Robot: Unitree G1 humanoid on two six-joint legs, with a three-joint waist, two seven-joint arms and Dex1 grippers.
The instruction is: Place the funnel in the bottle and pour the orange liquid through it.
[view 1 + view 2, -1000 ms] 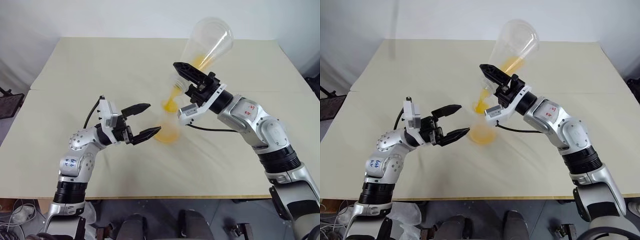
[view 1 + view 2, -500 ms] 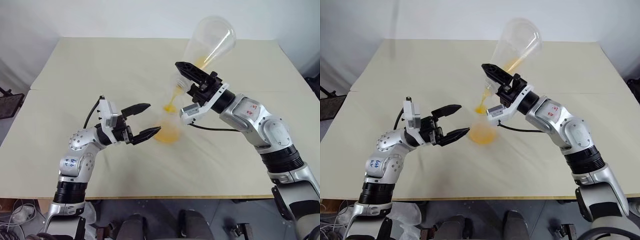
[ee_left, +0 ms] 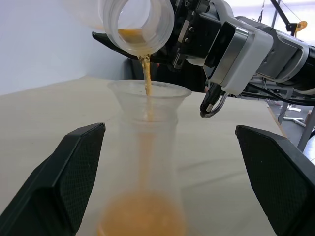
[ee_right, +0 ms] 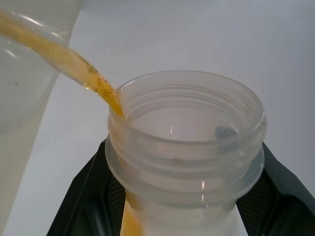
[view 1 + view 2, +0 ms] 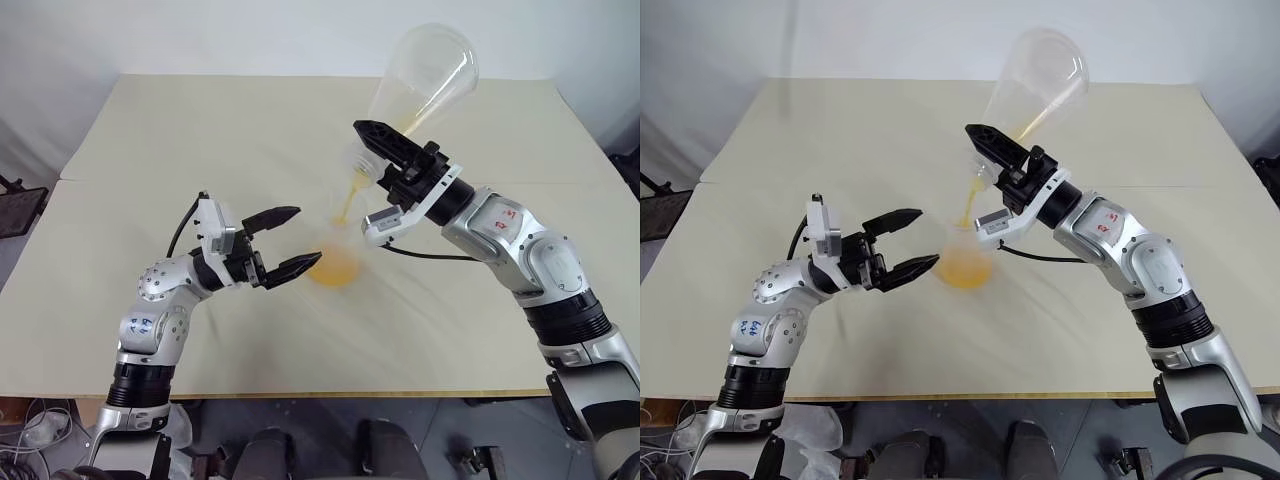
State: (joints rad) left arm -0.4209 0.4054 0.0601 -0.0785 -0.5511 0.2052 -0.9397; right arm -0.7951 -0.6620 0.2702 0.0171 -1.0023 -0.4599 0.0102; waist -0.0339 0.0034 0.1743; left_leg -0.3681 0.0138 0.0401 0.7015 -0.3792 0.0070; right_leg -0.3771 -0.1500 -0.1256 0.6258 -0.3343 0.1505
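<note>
My right gripper (image 5: 385,160) is shut on the neck of a large clear flask (image 5: 425,70), which is tipped mouth-down over the table. A thin stream of orange liquid (image 5: 347,197) runs from the flask mouth (image 3: 140,19) into the clear funnel (image 3: 147,93). The funnel sits in the mouth of the small clear bottle (image 5: 335,262), which stands upright. More orange liquid pools in the bottle's base (image 3: 140,216). My left gripper (image 5: 305,236) is open, with one finger (image 3: 69,167) on each side of the bottle and a gap to its walls.
The beige table (image 5: 200,130) stretches wide around the bottle, with a seam line across its middle. A black cable hangs under my right wrist (image 5: 430,258). A dark object (image 5: 15,205) stands off the table's left edge.
The flask's base has risen slightly. The orange streak inside the flask has thinned while the stream keeps running into the funnel. My left gripper has stayed put.
</note>
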